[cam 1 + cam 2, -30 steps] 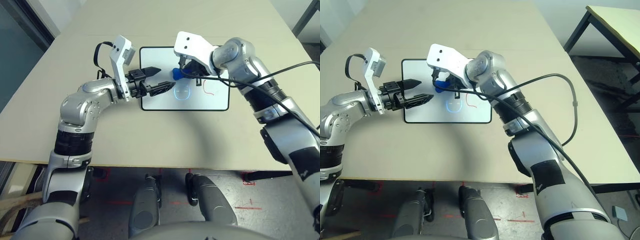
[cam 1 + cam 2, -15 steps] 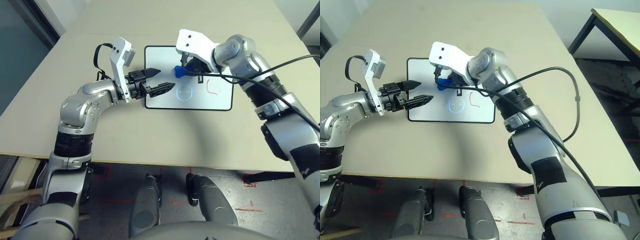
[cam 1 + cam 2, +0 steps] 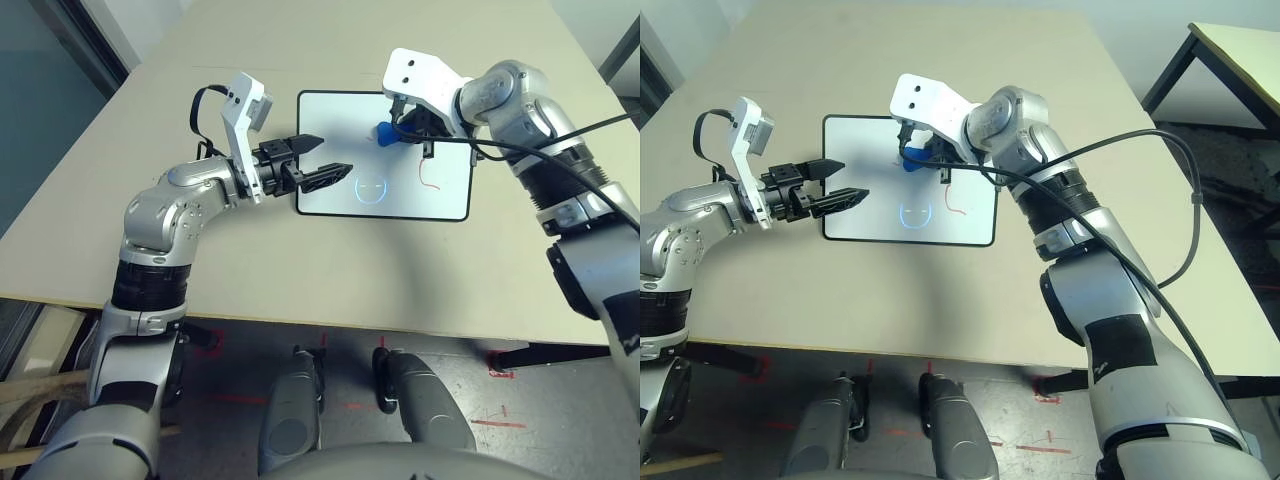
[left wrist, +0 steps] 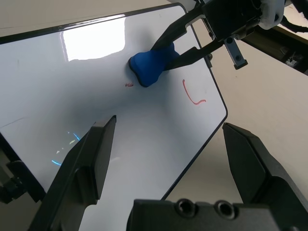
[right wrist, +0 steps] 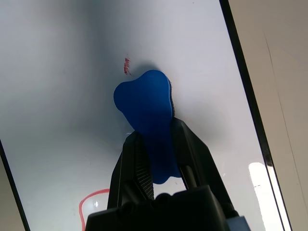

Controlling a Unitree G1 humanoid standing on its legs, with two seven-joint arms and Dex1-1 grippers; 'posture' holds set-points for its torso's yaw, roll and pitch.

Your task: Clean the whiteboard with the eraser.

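The whiteboard (image 3: 335, 115) lies flat on the table in its thin black frame. My right gripper (image 3: 400, 131) is shut on the blue eraser (image 3: 384, 132), whose tip rests on the board's far middle. The right wrist view shows the eraser (image 5: 146, 108) pinched at its waist, beside a small red smear (image 5: 127, 66). A curved red stroke (image 3: 428, 180) stays on the board's right part. My left gripper (image 3: 333, 155) hovers open over the board's left edge, apart from the eraser (image 4: 149, 67).
A bluish ring of reflected light (image 3: 370, 187) sits on the board's middle. The beige table (image 3: 300, 260) spreads wide around the board. Black cables (image 3: 560, 135) trail from my right arm. A second table (image 3: 1240, 60) stands off to the right.
The camera has shifted. My right gripper has slid the eraser a little to the right and toward the board's far edge. The left gripper keeps its place, still open.
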